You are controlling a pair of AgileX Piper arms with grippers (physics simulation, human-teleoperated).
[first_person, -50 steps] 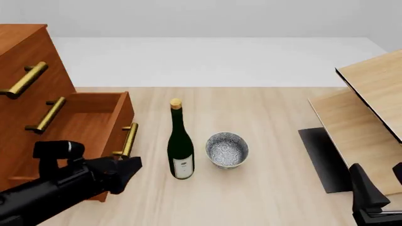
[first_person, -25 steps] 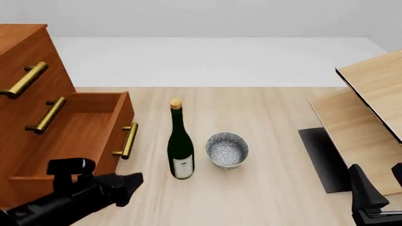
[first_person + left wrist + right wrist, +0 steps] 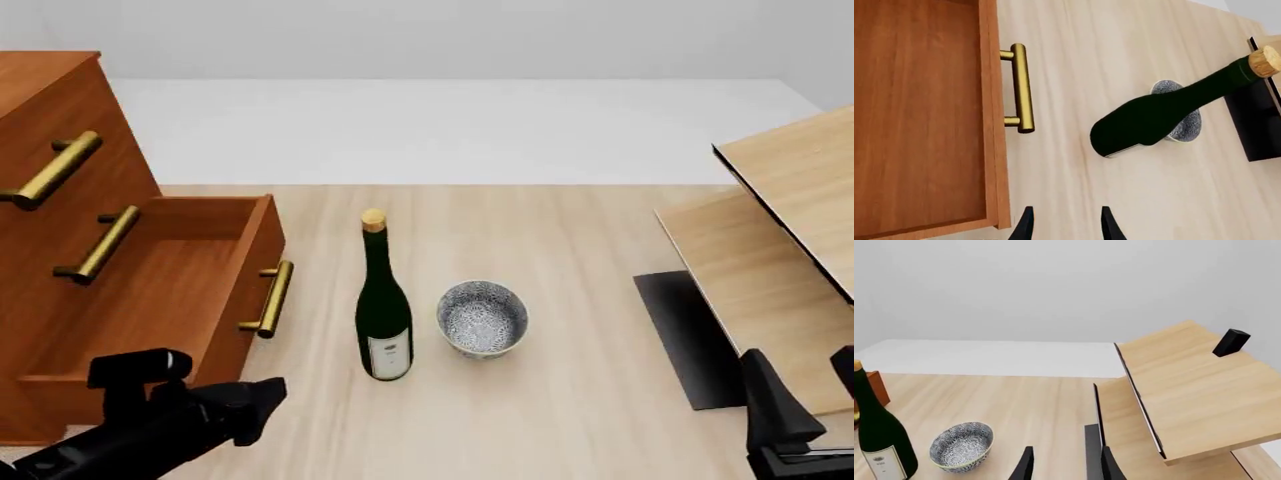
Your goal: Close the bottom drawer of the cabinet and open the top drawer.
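While the bottom drawer (image 3: 160, 290) of the cabinet (image 3: 54, 130) stands pulled out over the tabletop (image 3: 561, 400), the left gripper (image 3: 247, 405) sits low near the drawer's front corner, fingers (image 3: 1025, 227) a little apart w/ nothing between them; the right gripper (image 3: 1064, 465) is likewise slightly parted and empty, parked over by the slanted light-wood panels (image 3: 1187, 390). Step in hand looks like closing: best to set the fingertips flat on the drawer front beside its brass bar handle (image 3: 271, 298) & push straight along the slide, not at an angle, so the box doesn't rack. Top drawer (image 3: 40, 120) reads shut, its handle (image 3: 51, 170) up high. Room is tight on one side: the wine bottle (image 3: 383, 310) stands just beside the drawer front, the patterned bowl (image 3: 482, 318) right by it, so the elbow shd stay drawer-side. Open table lies nearer the camera & toward the black mat (image 3: 687, 335)
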